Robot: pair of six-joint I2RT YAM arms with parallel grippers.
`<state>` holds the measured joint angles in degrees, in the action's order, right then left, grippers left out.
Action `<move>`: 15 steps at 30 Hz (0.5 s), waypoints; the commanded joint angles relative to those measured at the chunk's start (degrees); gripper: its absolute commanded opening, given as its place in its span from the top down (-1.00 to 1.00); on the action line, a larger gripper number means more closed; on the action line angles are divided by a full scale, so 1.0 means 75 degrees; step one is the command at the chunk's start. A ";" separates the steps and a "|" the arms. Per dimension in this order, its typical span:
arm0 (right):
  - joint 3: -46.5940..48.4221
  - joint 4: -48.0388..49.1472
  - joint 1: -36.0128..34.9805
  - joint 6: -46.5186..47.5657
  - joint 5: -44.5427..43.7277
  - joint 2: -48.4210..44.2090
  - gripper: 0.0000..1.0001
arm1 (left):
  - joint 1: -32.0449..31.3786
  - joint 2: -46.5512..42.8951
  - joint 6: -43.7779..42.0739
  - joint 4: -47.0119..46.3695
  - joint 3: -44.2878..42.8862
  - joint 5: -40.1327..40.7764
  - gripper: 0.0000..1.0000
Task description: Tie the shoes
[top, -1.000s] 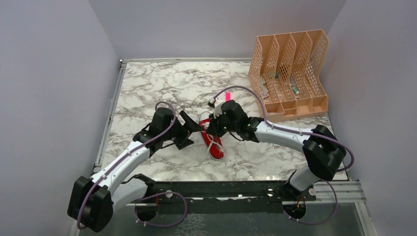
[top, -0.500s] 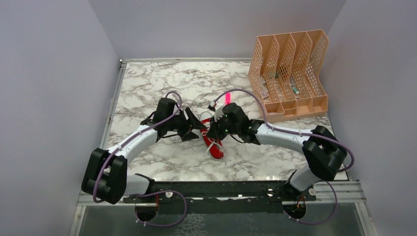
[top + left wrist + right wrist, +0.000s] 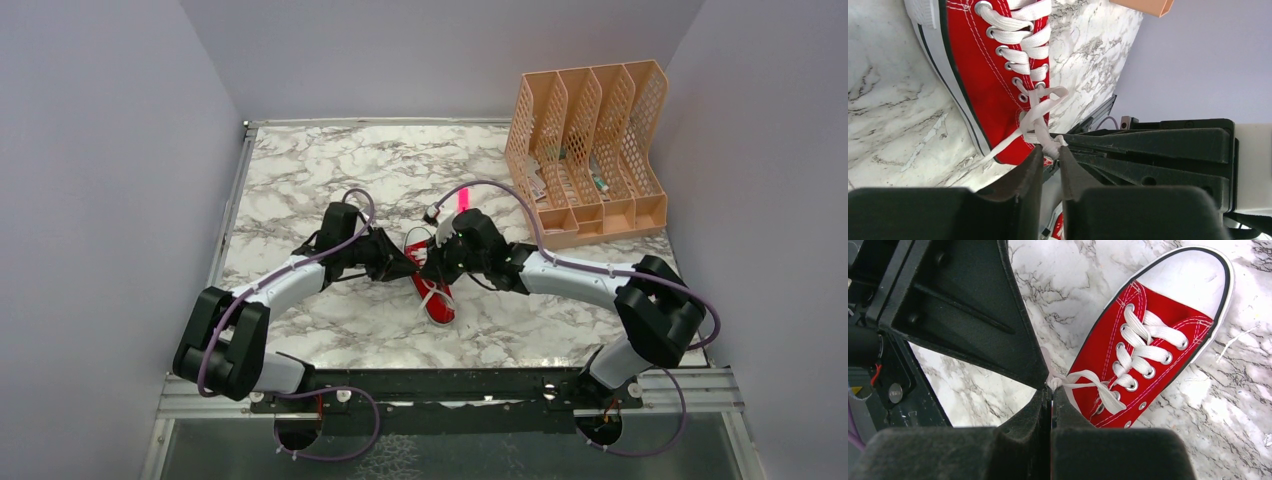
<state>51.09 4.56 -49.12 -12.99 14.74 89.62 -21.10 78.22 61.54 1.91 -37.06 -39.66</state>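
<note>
Left gripper [image 3: 405, 262], right gripper [image 3: 428, 268]: top view, tips meet over shoe [image 3: 437, 297], mid-table [image 3: 330, 170].
Left wrist: jaws narrow, laces [image 3: 1039, 107] running in between the tips; pinch uncertain.
Right wrist: jaws closed on a lace strand, likely held taut for knotting.
No writing legible.

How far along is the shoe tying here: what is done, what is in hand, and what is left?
Done: the shoe has its laces threaded and crossed near the top eyelets. In hand: the right tool is shut on one strand. The left tool has its fingers either side of the lace right beside it, grip unclear. Left: a loop shows but no finished bow, so the tying proper remains.
</note>
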 commanded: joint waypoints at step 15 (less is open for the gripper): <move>-0.0928 -0.1418 0.0685 0.4415 0.2018 -0.1950 0.07 | -0.0022 -0.0075 -0.0671 0.0401 -0.0013 -0.0342 1.00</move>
<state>46.92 -1.78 -43.38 4.08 20.95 76.29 -21.12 77.62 58.59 4.16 -35.75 -39.70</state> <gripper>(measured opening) 0.472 0.006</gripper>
